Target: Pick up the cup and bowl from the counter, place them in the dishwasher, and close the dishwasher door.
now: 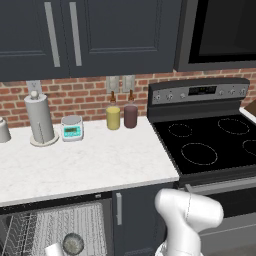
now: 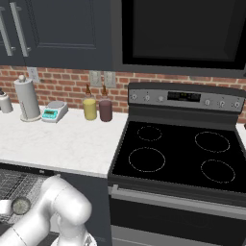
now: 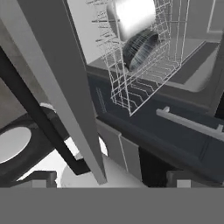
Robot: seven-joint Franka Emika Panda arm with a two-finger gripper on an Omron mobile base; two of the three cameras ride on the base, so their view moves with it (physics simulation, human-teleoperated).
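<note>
Cup (image 1: 54, 249) and bowl (image 1: 73, 243) already sit side by side in the dishwasher (image 1: 60, 227) rack, so closing remains. My jaws stand wide and empty (good for pushing); I should get under the dishwasher door (image 3: 175, 140), near its handle (image 3: 190, 124), and lift steadily.

Both base views look forward and down from behind, sharing the tabletop (image 1: 90, 165) and stove (image 2: 178, 158); the hand view peers closely into the dishwasher (image 3: 144, 65) rack.
</note>
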